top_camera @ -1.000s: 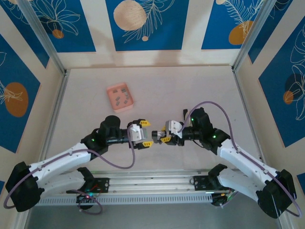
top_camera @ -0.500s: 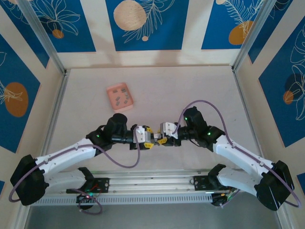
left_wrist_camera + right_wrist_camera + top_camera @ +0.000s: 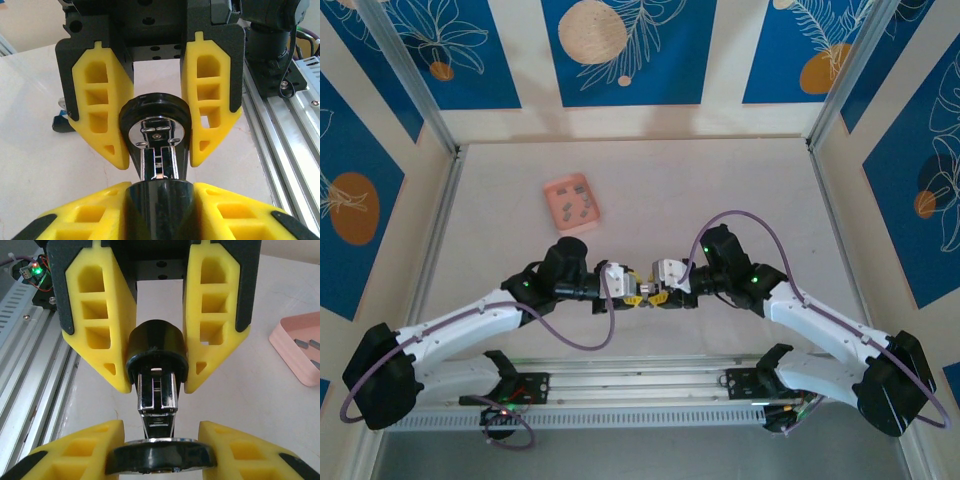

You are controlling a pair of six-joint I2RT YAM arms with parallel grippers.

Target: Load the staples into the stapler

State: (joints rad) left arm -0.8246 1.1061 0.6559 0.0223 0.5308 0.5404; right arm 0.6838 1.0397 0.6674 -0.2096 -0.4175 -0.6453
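So the stapler (image 3: 645, 293) is held right in the middle near the front of the bench (image 3: 730, 190), apparently lifted off it, and pinched end to end. The right jaws are clamped on one rounded black end, and the left jaws look closed on the other, with both sides of each pair pressed against the black body as far as can be told from the wrist views. The staples (image 3: 570, 207) are lying in the pink box (image 3: 582, 228) further back on the left, well apart from all this, so nothing is loaded yet. What could go wrong: if the ends get pulled apart to open the magazine, the stapler could be twisted out of one grip and dropped, since not much bite is offered by smooth rounded plastic. The silvery rail, if it's sprung, could also be snapped back when let go too early. And with both jaws taken up, nothing is free for the staples, so a set-down or regrip is probably needed, which is another chance for a slip. Hard to make out: from above the stapler is mostly covered by the jaws, how far it's opened can't be told, and the box is cut off at the edge of the right wrist view.
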